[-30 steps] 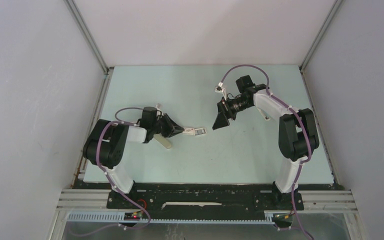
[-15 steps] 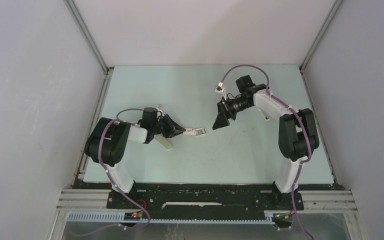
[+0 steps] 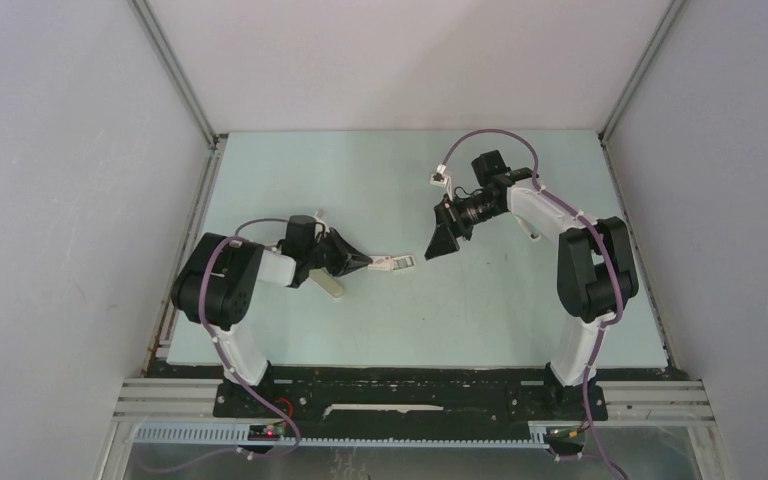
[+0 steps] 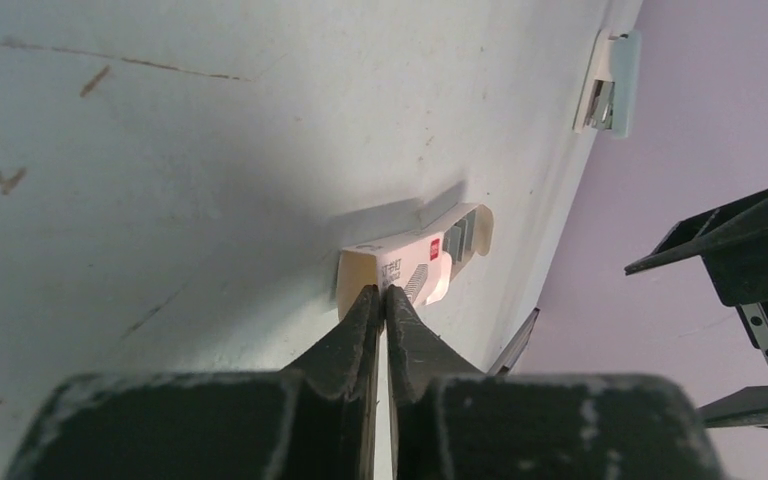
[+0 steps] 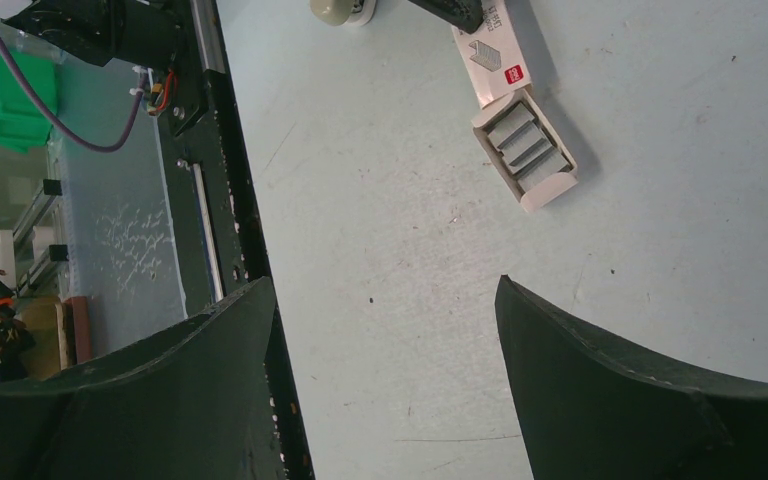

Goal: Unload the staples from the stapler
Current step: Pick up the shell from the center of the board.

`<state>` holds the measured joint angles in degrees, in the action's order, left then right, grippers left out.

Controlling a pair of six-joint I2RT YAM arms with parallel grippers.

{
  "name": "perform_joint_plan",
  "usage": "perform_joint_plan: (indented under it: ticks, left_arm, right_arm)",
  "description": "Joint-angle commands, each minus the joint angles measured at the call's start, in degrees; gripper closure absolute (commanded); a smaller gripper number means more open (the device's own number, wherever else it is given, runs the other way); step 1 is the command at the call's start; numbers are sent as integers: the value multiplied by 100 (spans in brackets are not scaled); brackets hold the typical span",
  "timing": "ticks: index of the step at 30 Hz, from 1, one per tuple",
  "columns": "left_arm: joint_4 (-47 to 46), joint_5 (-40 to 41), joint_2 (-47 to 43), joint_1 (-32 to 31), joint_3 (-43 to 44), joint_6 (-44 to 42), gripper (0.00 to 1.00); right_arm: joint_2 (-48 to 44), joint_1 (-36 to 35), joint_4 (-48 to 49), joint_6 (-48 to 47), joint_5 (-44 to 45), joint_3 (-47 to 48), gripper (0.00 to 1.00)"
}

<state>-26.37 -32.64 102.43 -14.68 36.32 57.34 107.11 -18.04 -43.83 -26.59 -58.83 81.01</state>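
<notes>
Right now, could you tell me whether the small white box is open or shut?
Open: the small white box has its inner tray slid out, with grey staples exposed inside.

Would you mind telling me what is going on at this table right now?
The left gripper, jaws nearly together, has its tips at the sleeve end of a small white staple box lying on the table; a grip is unclear. Its tray is slid out, showing staples. The right gripper hovers open nearby.
</notes>
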Motion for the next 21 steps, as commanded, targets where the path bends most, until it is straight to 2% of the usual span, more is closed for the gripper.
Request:
perform_joint_plan:
  ticks: [1, 4, 21]
  left_arm:
    - [-414, -195, 43, -31, -37, 158, 95]
    - [-497, -195, -50, -29, -106, 200, 100]
    - [-615, -121, -1401, 45, -752, 347, 100]
  right_arm:
    - [-305, -2, 64, -35, -44, -10, 9]
    - [-300, 3, 62, -33, -47, -13, 9]
    - [-436, 6, 61, -79, -79, -98, 9]
